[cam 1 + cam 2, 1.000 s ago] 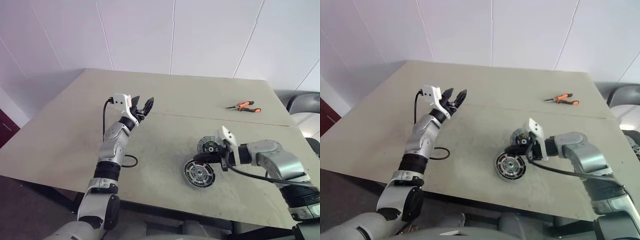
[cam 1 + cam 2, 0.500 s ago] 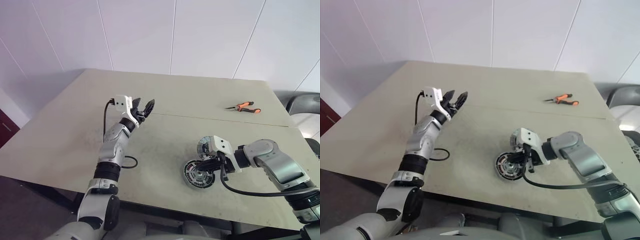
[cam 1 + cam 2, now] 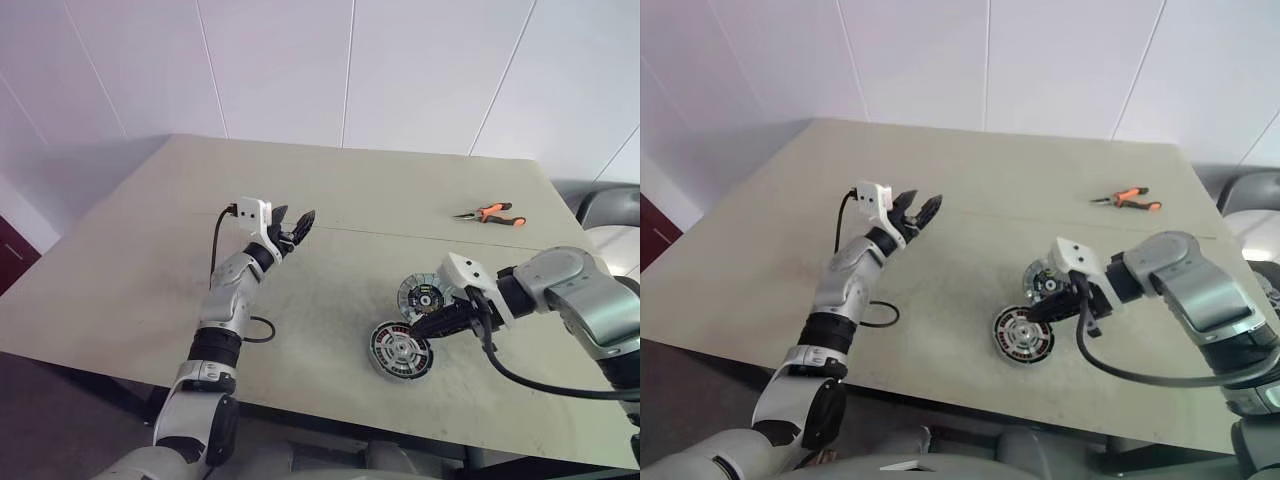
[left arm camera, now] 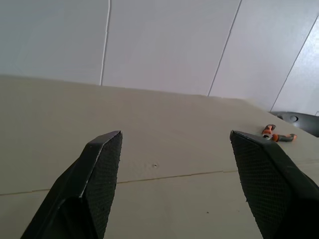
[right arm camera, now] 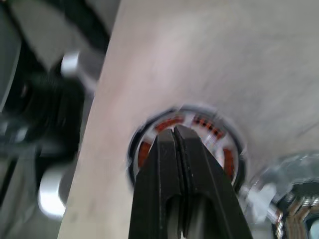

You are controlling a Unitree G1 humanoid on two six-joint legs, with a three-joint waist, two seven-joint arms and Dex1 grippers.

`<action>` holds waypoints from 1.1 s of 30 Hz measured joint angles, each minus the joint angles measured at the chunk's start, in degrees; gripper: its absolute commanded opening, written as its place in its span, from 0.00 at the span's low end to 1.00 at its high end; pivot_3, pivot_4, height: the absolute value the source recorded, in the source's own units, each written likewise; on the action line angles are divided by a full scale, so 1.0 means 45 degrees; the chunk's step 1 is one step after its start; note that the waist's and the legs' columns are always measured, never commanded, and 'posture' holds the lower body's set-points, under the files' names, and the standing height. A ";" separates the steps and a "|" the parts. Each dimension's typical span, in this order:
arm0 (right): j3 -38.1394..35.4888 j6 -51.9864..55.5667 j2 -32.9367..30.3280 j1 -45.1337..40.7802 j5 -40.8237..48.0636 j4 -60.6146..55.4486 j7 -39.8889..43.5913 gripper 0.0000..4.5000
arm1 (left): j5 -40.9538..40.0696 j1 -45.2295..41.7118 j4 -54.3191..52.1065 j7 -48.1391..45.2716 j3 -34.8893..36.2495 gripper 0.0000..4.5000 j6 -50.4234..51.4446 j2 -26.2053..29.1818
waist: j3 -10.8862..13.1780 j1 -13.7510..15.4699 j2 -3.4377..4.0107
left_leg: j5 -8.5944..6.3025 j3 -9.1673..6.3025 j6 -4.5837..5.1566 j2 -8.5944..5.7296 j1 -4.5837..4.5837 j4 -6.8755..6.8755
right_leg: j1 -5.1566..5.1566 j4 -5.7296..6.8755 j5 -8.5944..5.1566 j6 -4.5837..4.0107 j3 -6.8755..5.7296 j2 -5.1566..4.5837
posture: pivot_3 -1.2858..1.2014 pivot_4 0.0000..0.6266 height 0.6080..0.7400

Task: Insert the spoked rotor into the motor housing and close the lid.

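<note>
- The motor housing (image 3: 401, 350) sits flat on the table (image 3: 330, 270) near the front edge, on the robot's right side, copper windings showing in the right wrist view.
- Just behind it and a bit to the right, nearly touching, is a shiny round part with a greenish centre (image 3: 422, 296). I honestly can't tell if that's the spoked rotor or the lid.
- The right gripper (image 3: 418, 329) hangs over the gap between those two parts, fingers pressed tight together with nothing in them, tips pointing down toward the housing's upper-right edge.
- A second ago that gripper was lower and right against the two parts; now it's pulled up and back a little and the wrist has turned. The housing looks like it's in the same spot.
- The left gripper (image 3: 297, 228) is held up well off to the left, jaws spread wide and empty, basically where it was before.
- Orange-handled pliers (image 3: 488, 213) lie far back on the right.
</note>
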 measured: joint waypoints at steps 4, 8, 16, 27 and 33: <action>0.0644 -0.0858 -0.0456 -0.0210 -0.0974 -0.0222 0.0568 0.36 | 0.0091 -0.0003 0.0167 -0.0006 -0.0019 0.81 -0.0185 -0.0019 | 0.0000 -0.0018 0.0001 | -0.0001 0.0008 0.0000 0.0008 0.0009 -0.0003 | -0.0002 0.0005 -0.0001 0.0001 0.0003 0.0005 | 0.52 0.00 1.00; 0.1390 -0.1414 -0.0476 -0.0244 -0.1865 -0.0454 0.0809 0.67 | 0.0275 0.0000 0.0273 -0.0163 -0.0058 0.81 -0.0290 0.0117 | 0.0001 0.0005 0.0002 | -0.0001 0.0005 0.0000 0.0005 -0.0002 -0.0001 | -0.0007 0.0002 0.0000 0.0001 0.0003 0.0000 | 0.52 0.00 1.00; 0.2432 -0.2357 -0.0267 -0.0197 -0.3380 -0.0354 0.0746 0.99 | 0.0377 0.0179 0.0269 -0.0365 -0.0098 0.81 -0.0481 0.0379 | 0.0001 0.0009 0.0002 | -0.0001 0.0004 0.0001 0.0003 -0.0006 0.0000 | -0.0016 0.0006 0.0000 0.0001 0.0004 -0.0002 | 0.52 0.00 1.00; 0.2598 -0.4032 0.0133 -0.0310 -0.5061 0.0217 0.0327 0.48 | 0.0358 0.0224 0.0261 -0.0453 -0.0009 0.81 -0.0480 0.0423 | -0.0006 0.0008 -0.0009 | -0.0001 -0.0008 0.0001 0.0004 0.0049 0.0012 | 0.0053 0.0001 0.0000 0.0001 -0.0002 0.0003 | 0.52 0.00 1.00; 0.2562 -0.3959 0.0390 -0.0267 -0.5190 0.0326 0.0405 0.30 | 0.0358 0.0222 0.0261 -0.0450 -0.0009 0.81 -0.0480 0.0438 | -0.0010 -0.0104 -0.0028 | 0.0001 -0.0001 -0.0005 0.0035 0.0081 0.0012 | 0.0063 0.0008 0.0006 -0.0008 -0.0008 0.0037 | 0.52 0.00 1.00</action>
